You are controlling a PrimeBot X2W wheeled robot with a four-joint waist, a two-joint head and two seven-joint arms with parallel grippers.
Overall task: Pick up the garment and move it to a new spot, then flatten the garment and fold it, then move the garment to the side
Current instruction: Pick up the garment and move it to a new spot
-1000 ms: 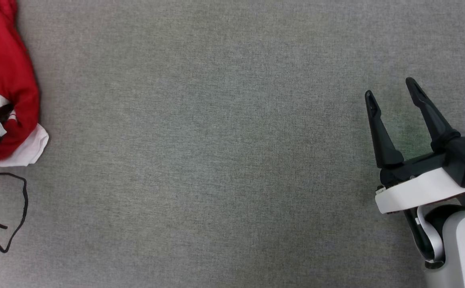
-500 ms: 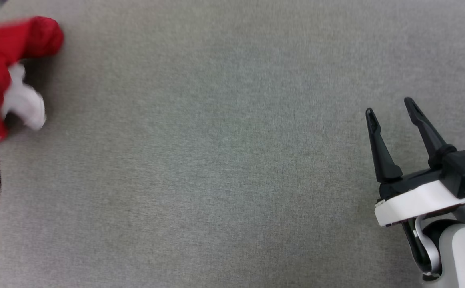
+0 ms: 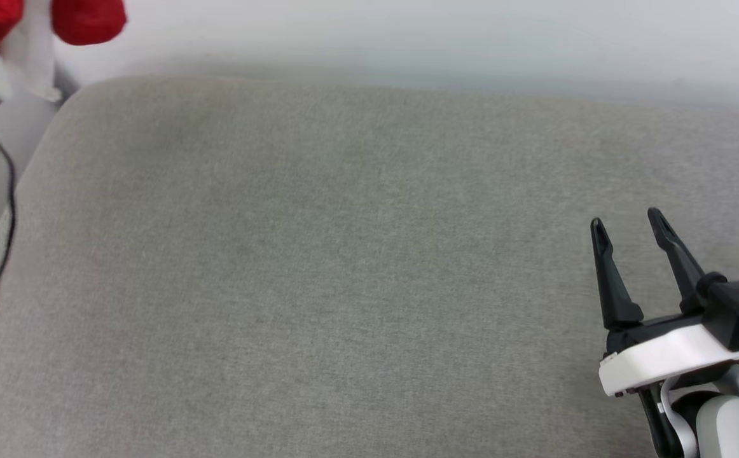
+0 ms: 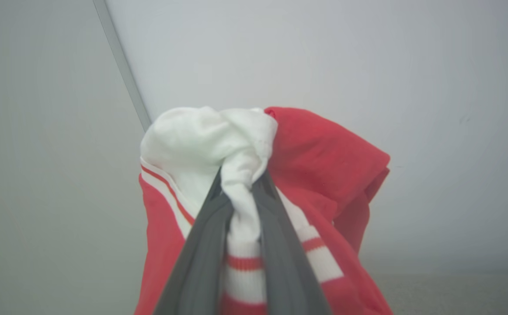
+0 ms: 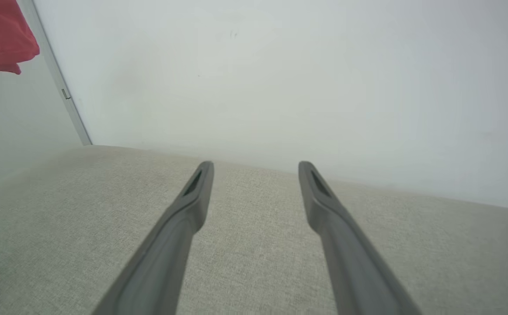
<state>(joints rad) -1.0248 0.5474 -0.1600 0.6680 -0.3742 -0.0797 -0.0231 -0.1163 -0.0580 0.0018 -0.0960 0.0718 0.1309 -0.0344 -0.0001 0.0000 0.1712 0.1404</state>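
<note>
**Red jersey bunched up in the left gripper, right one idle**

So the red jersey-style T-shirt (image 4: 328, 170) with white sleeves and red-and-white striped trim is up in the air right now, all scrunched into a wad. The left gripper (image 4: 241, 177) has its two long dark fingers squeezed together on a twist of the white sleeve fabric. The cloth bulges out past the tips, and the red body droops down either side of them. Can't make out any lettering, it's too crumpled. From the head view the shirt sits way up at the far left corner, hanging in front of the plain white wall (image 3: 407, 38) just past the back corner of the big grey cloth-covered table top. Whether the bottom of it brushes anything, I can't tell, since it runs out of the picture.

A thin black cable (image 3: 8, 191) dangles in a loop down the left edge below the shirt. There's also a narrow grey trim strip (image 5: 57, 83) running up the wall close to the shirt.

The right gripper (image 3: 625, 218) is well apart from all that, low on the right over the table top. Its fingers are spread wide with nothing between them, pointing toward the wall.
</note>
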